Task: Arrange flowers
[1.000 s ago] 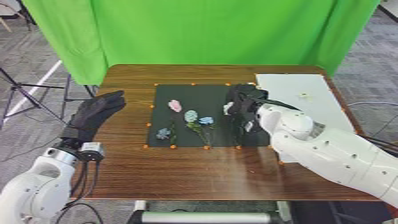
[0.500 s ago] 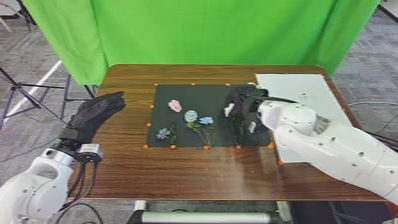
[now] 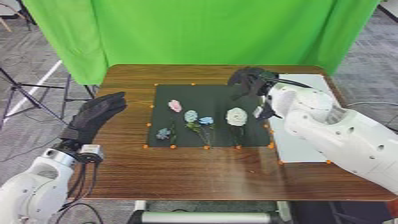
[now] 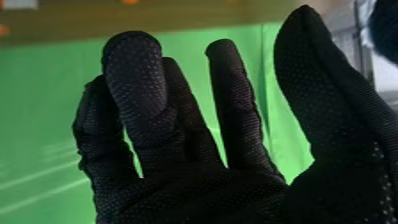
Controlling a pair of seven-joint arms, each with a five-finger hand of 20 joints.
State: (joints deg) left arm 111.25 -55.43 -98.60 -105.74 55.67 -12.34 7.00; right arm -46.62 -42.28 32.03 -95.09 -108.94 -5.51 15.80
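In the head view my right hand (image 3: pixel 251 79) is over the far right corner of the black mat (image 3: pixel 213 93), beyond the white flower and apart from it. The right wrist view has my right hand (image 4: pixel 191 175) open, its fingers and thumb spread with nothing between them. On the mat lie a large white flower (image 3: pixel 236 116), a pink flower (image 3: pixel 175 105), a pale blue-green flower (image 3: pixel 191 116), a blue flower (image 3: pixel 207 120) and a smaller blue one (image 3: pixel 163 133). My left hand (image 3: pixel 96 114) stays open at the table's left edge.
A white sheet (image 3: pixel 302 145) lies on the table (image 3: pixel 204 175) right of the mat, partly under my right arm. Small orange markers line the mat and the sheet. A green curtain hangs behind the table.
My right hand has moved away from the white flower toward the table's far side, uncovering the whole bloom. The flower at the mat's right stays behind. My left hand has not moved.
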